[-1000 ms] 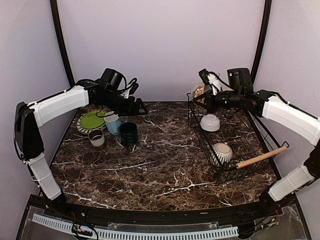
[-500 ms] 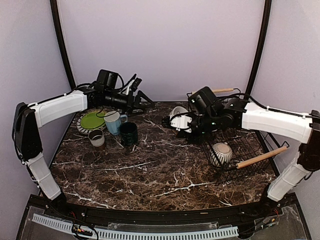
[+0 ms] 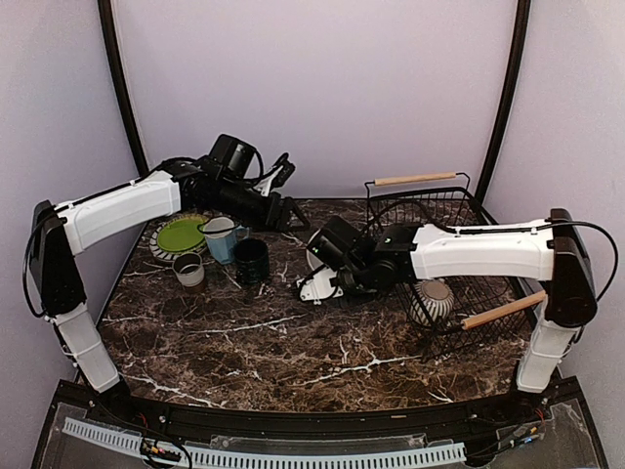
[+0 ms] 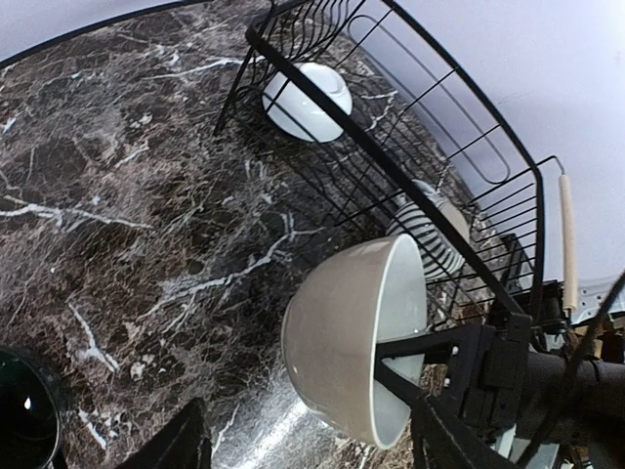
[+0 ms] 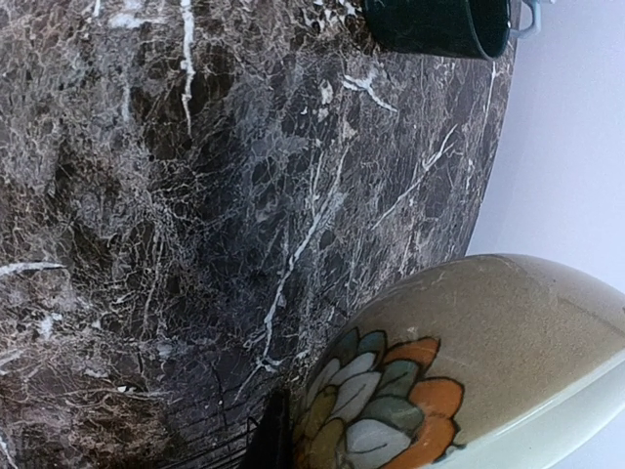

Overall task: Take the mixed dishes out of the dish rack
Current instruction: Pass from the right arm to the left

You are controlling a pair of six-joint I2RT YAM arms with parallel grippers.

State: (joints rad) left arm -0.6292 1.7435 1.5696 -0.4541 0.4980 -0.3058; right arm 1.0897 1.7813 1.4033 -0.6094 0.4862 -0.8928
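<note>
While your right tool (image 4: 395,360) clenched the flowered bowl (image 4: 337,342) by its rim over the table (image 3: 293,342), left of the rack (image 3: 415,180), your left tool (image 3: 288,215) hung released farther left.

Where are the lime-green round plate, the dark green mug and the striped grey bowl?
Lime-green round plate (image 3: 179,235): top external view, flat centre.
Dark green mug (image 3: 251,266): top external view, outer wall.
Striped grey bowl (image 3: 433,301): top external view, striped outside.
</note>
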